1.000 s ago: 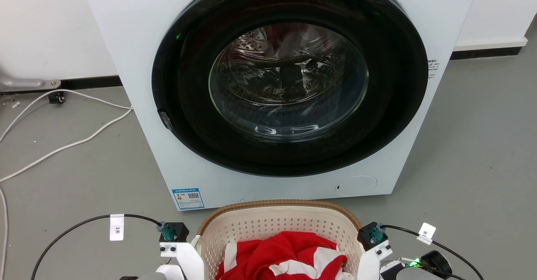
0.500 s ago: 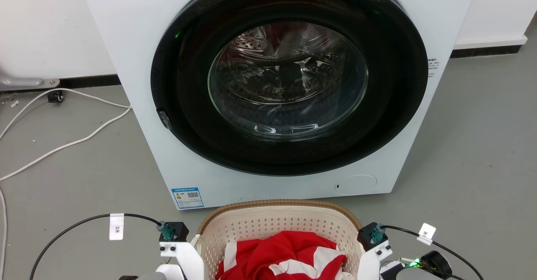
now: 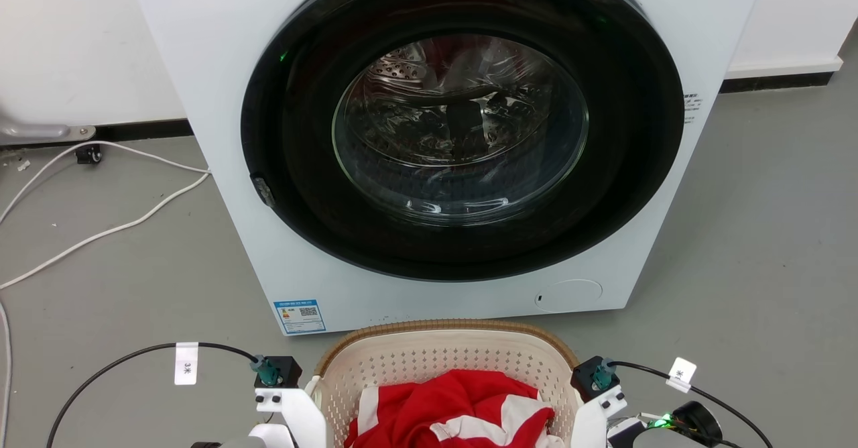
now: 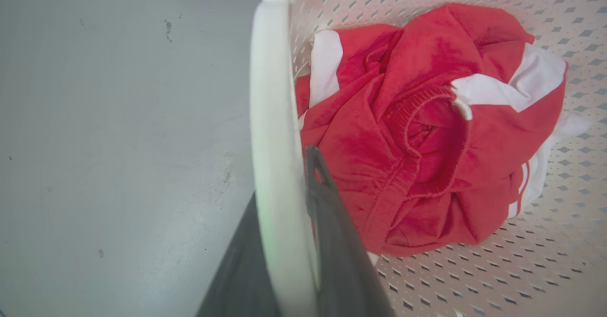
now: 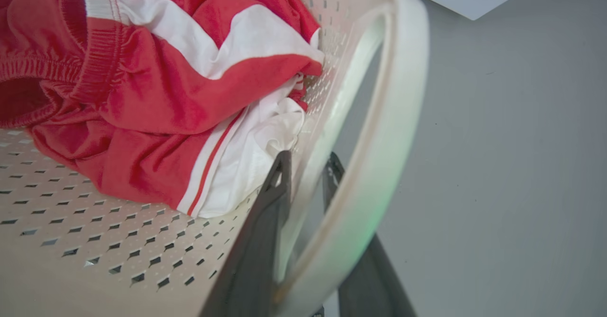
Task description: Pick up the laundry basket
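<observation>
The laundry basket (image 3: pixel 436 357), cream with perforated walls and a brown rim, sits low in the head view just in front of the washer, with a red and white garment (image 3: pixel 456 408) inside. My left gripper (image 4: pixel 284 174) is shut on the basket's white left handle (image 4: pixel 272 94), one dark finger on each side. On the other side, my right gripper (image 5: pixel 308 158) is shut on the basket's right edge, one finger inside the wall and one outside, with the white right handle (image 5: pixel 398 94) looping past it. In the head view, both white wrists flank the basket.
A white front-loading washer (image 3: pixel 221 66) with a shut dark round door (image 3: pixel 462 126) stands right behind the basket. White cables (image 3: pixel 100 233) lie on the grey floor to the left. Black cables (image 3: pixel 134 357) arc from both wrists. Bare floor lies on either side.
The head view has shifted very slightly against the washer. The basket and both wrists keep their places in it.
</observation>
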Available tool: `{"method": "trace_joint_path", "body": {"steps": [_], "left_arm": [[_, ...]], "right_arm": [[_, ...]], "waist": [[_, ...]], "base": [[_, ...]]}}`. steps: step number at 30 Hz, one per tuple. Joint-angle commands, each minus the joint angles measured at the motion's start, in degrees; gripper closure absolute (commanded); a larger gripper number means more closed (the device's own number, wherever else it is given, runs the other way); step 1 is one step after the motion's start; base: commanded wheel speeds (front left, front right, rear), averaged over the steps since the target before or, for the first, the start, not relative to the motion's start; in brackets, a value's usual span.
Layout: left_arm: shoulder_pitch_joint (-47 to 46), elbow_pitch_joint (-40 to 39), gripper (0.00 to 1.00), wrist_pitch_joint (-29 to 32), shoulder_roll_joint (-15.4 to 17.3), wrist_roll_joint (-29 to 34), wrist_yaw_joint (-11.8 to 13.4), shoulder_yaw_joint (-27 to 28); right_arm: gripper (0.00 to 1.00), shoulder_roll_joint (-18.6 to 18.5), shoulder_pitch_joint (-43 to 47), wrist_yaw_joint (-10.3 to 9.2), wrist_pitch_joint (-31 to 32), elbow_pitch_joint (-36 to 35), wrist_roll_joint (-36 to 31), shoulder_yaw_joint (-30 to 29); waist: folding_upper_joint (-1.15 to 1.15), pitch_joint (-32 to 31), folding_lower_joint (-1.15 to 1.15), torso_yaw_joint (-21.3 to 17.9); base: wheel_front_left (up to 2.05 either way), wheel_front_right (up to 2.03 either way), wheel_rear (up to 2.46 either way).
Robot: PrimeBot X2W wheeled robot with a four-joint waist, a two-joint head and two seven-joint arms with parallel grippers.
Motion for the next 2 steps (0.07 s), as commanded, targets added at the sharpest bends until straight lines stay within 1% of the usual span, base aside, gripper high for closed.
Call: {"method": "trace_joint_path", "body": {"steps": [1, 2], "left_arm": [[-1.40, 0.13, 1.00, -0.85, 1.09, -0.19, 0.00, -0.05], [-1.41, 0.15, 1.00, -0.84, 1.15, -0.28, 0.00, -0.14]], "right_arm": [[1.00, -0.74, 0.15, 0.67, 0.04, 0.51, -0.34, 0.66], [1.00, -0.75, 0.13, 0.67, 0.04, 0.52, -0.36, 0.67]], "waist": [[0.00, 0.00, 0.00, 0.00], [0.00, 0.01, 0.00, -0.01]], "base": [[0.00, 0.00, 0.00], [0.00, 0.00, 0.00]]}}
